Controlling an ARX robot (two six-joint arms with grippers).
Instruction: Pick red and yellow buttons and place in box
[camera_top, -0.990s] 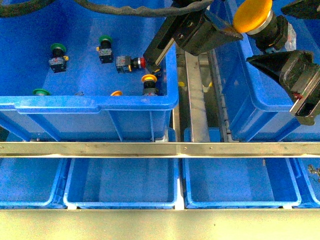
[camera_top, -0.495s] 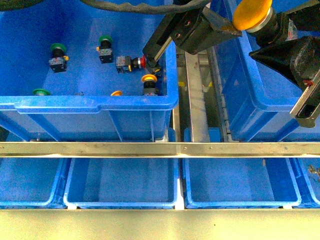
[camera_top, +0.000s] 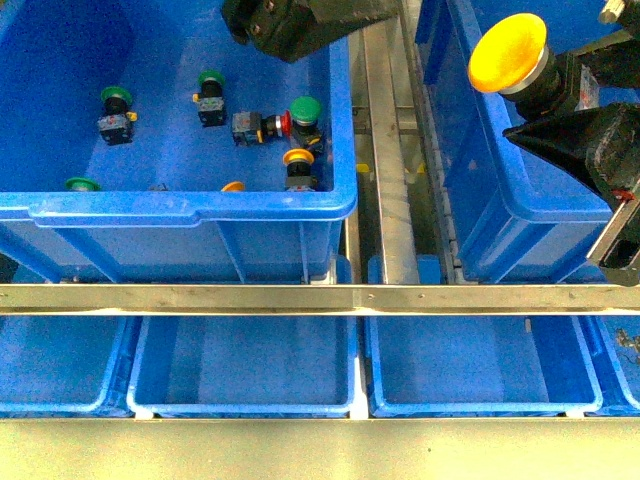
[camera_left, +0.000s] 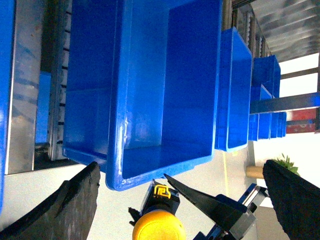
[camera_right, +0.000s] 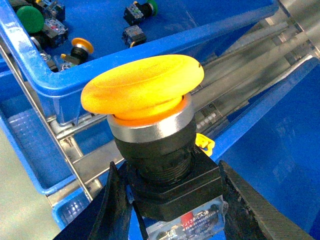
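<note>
My right gripper (camera_top: 562, 92) is shut on a large yellow button (camera_top: 508, 52) by its black body and holds it above the near-left part of the deep blue box (camera_top: 478, 200) on the right. In the right wrist view the yellow button (camera_right: 145, 87) sits between the fingers of the gripper (camera_right: 181, 212). My left gripper (camera_left: 185, 200) is open and empty; its view shows the box (camera_left: 150, 75) and the held button (camera_left: 159, 226). A red button (camera_top: 268, 126) and a small yellow button (camera_top: 298, 162) lie in the left crate (camera_top: 190, 208).
The left crate also holds several green-capped buttons (camera_top: 305, 110) and another yellow cap (camera_top: 232, 186) at its front wall. A metal rail (camera_top: 385, 150) runs between the crates. Shallow blue trays (camera_top: 245, 370) sit below a steel bar (camera_top: 320, 297).
My left arm has drawn back up and left, uncovering a green button beside the red one. My right gripper with the yellow button has sunk slightly.
</note>
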